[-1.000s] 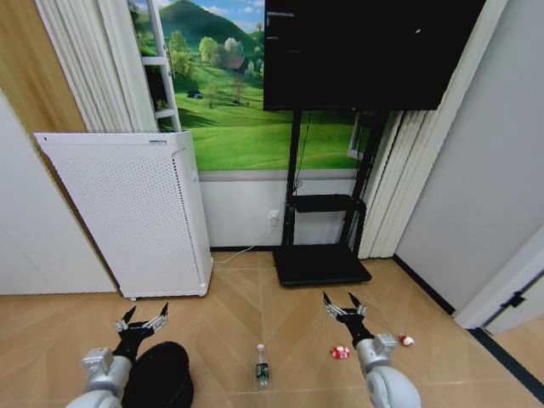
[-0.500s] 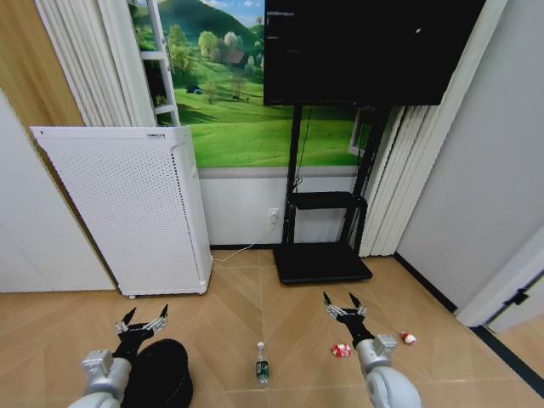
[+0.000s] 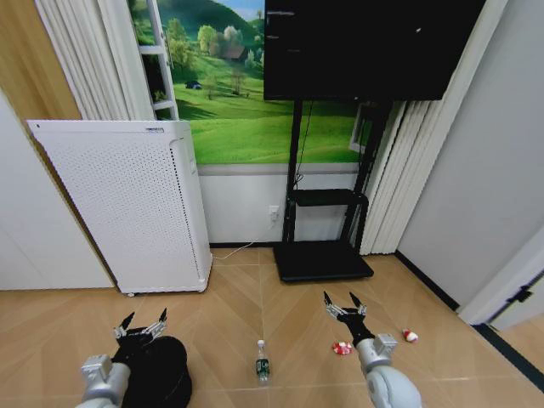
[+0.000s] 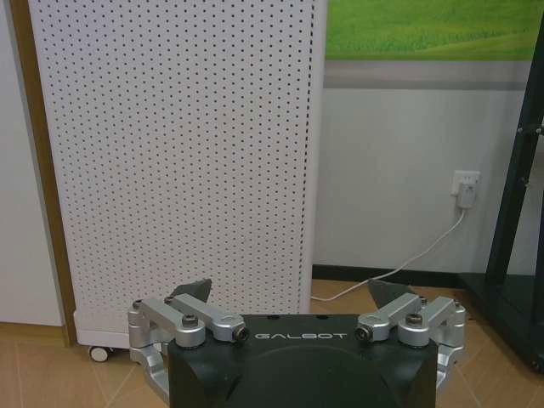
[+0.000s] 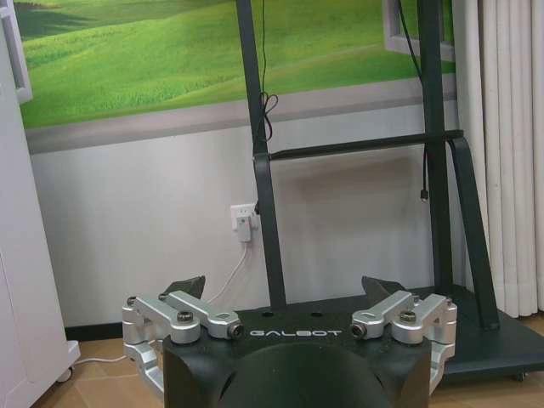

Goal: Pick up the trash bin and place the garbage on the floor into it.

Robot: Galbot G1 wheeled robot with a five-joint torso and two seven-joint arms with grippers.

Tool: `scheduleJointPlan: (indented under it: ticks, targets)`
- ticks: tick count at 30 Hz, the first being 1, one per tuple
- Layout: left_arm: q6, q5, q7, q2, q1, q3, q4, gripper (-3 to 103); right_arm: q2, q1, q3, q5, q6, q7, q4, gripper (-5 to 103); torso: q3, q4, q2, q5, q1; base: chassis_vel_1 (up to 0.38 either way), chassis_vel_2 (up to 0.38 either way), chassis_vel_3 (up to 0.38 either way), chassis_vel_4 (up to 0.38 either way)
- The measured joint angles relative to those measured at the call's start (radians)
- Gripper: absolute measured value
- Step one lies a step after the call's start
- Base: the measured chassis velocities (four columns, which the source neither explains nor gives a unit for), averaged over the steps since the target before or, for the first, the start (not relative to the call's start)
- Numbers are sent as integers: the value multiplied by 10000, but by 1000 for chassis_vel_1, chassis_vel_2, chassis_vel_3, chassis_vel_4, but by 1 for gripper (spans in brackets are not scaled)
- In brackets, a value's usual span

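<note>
Wooden flooring runs ahead of you to a white perforated appliance (image 3: pixel 127 208) and a TV stand (image 3: pixel 323 255). In the head view the whole scene sits slightly higher than a second ago, so your camera moved, not the objects. The trash bin (image 3: pixel 161 374) stands on the floor at lower left, its base cut off, with the left gripper (image 3: pixel 140 325) just over its rim, fingers spread and empty. The right gripper (image 3: pixel 344 306), equally spread and empty, hovers near the garbage: a bottle (image 3: pixel 262 364) and two red-and-white scraps (image 3: pixel 342 348) (image 3: pixel 410 337). Nothing is grasped yet.

Your left wrist view faces the appliance; the left gripper's fingers (image 4: pixel 191 293) stand wide apart.

Your right wrist view faces the stand; the right gripper's fingers (image 5: pixel 185 289) are likewise wide.
</note>
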Motion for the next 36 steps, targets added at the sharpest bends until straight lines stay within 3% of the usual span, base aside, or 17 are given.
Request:
scheduleJointPlan:
  ticks: [36]
  targets:
    - [-3,197,-43,-261,382,-91,-61,100,66,75,15,-45,124,11,-144,100,-1162,0,-1519,0,-358,0,0,0,0]
